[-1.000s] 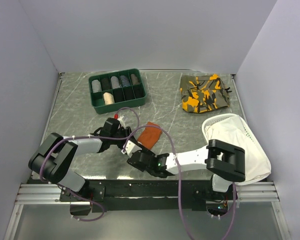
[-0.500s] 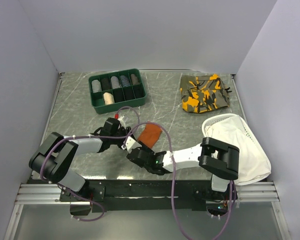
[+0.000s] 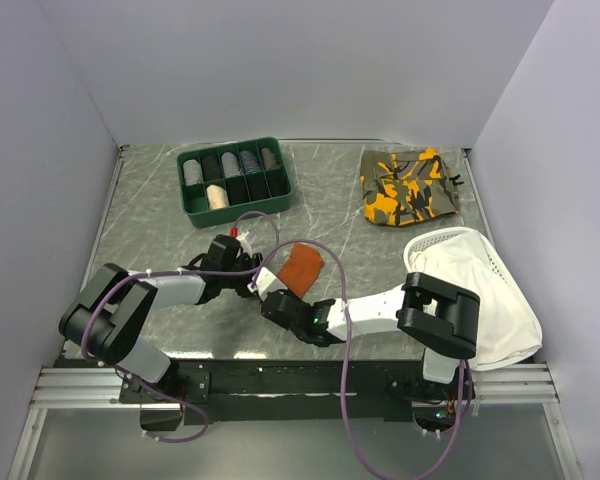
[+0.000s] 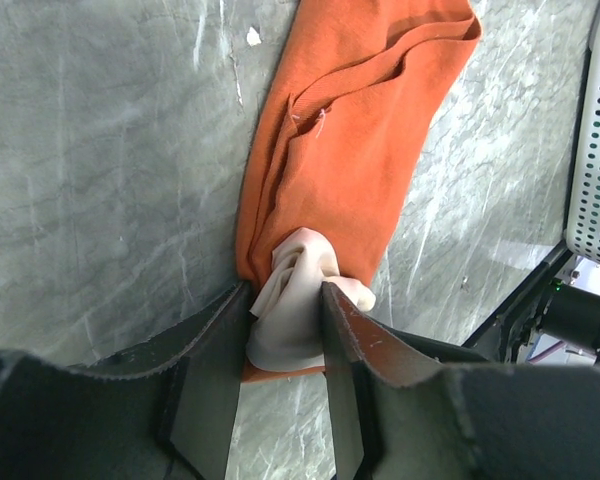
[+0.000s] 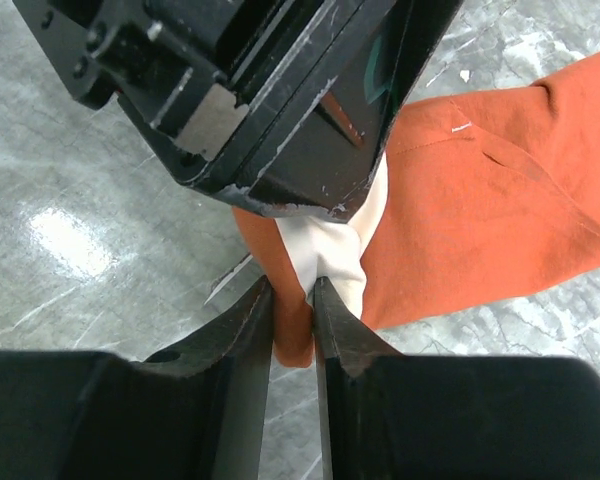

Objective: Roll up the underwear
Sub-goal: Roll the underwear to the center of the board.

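Here the left gripper (image 4: pixel 283 305) and right gripper (image 5: pixel 292 292) both pinch the cream end of the underwear (image 4: pixel 350 150), whose length runs straight away from them.

1 underwear (image 3: pixel 300 268), 1 camo garment (image 3: pixel 410 187), 1 tray (image 3: pixel 250 206)

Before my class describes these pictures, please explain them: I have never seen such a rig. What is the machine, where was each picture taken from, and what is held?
The machine is two robot arms fixed at the near edge of a grey table. The wide picture looks down from above and behind them; the two close-ups come from wrist cameras, each showing its own fingers. On the table lie a green tray of rolled items, a camouflage garment, a white cloth and the small orange underwear. The left gripper and the right gripper both pinch the underwear's cream end.
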Controlling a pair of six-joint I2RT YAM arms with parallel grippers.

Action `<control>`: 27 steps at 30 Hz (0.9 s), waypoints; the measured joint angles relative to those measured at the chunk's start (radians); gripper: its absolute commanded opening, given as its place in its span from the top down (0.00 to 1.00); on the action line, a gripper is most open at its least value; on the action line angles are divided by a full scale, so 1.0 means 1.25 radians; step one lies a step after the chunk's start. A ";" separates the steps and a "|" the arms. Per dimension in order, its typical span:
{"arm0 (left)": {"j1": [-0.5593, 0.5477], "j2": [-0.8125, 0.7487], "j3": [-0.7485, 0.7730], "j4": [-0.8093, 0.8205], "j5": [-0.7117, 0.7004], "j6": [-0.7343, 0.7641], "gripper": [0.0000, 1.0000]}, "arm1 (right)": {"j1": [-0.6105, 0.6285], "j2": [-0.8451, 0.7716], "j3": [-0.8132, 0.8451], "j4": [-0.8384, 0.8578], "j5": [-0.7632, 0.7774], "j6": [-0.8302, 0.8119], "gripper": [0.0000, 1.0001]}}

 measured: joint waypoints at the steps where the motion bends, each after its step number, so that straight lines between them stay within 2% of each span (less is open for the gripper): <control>1: 0.000 0.000 0.000 0.000 0.000 0.000 0.56 | -0.001 0.000 0.000 0.001 -0.003 0.000 0.81; 7: 0.017 -0.008 0.002 -0.004 0.013 -0.014 0.38 | -0.011 -0.002 0.001 0.011 -0.051 0.000 0.84; 8: 0.028 -0.015 0.002 -0.009 0.012 -0.016 0.34 | -0.014 -0.002 0.002 0.016 -0.065 0.001 0.84; 10: 0.059 -0.030 0.002 -0.027 0.007 -0.017 0.34 | -0.018 -0.002 0.007 0.019 -0.093 0.005 0.84; 12: 0.093 -0.048 0.002 -0.052 -0.010 -0.018 0.27 | -0.021 -0.002 0.014 0.020 -0.132 0.013 0.84; 19: 0.227 -0.168 -0.008 -0.206 -0.151 -0.025 0.21 | -0.021 0.032 0.077 0.017 -0.270 0.051 0.85; 27: 0.266 -0.349 -0.062 -0.302 -0.220 -0.058 0.20 | -0.045 0.054 0.098 0.052 -0.422 0.128 0.86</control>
